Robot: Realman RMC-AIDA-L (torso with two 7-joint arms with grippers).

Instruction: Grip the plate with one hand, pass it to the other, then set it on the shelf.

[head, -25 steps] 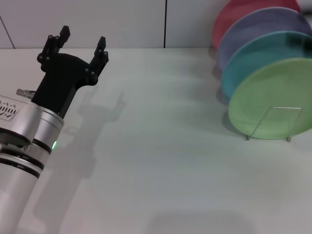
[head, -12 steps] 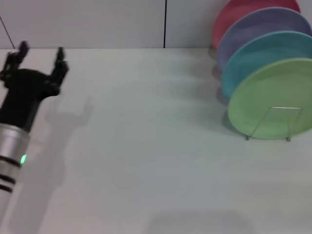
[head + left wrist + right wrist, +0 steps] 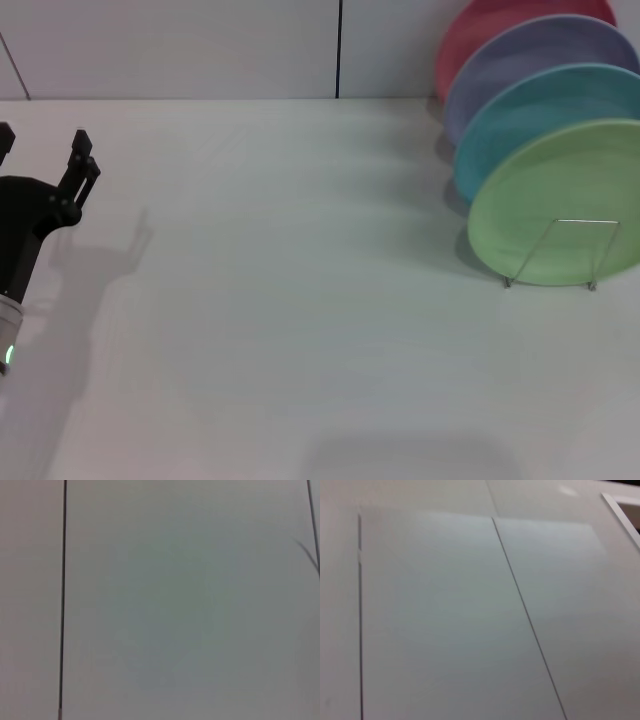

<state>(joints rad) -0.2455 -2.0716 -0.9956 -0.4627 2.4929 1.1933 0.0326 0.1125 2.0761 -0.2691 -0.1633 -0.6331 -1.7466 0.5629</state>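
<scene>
Hovering left gripper [image 3: 40, 150] spread, table's [image 3: 300, 300] left edge | green plate [image 3: 560, 205] racked right

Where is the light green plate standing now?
In the head view, the green plate stands on the right, at the front of the wire rack, before the blue plate.

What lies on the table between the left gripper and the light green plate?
Nothing: the head view shows only bare white table between the left gripper and the light green plate.
</scene>
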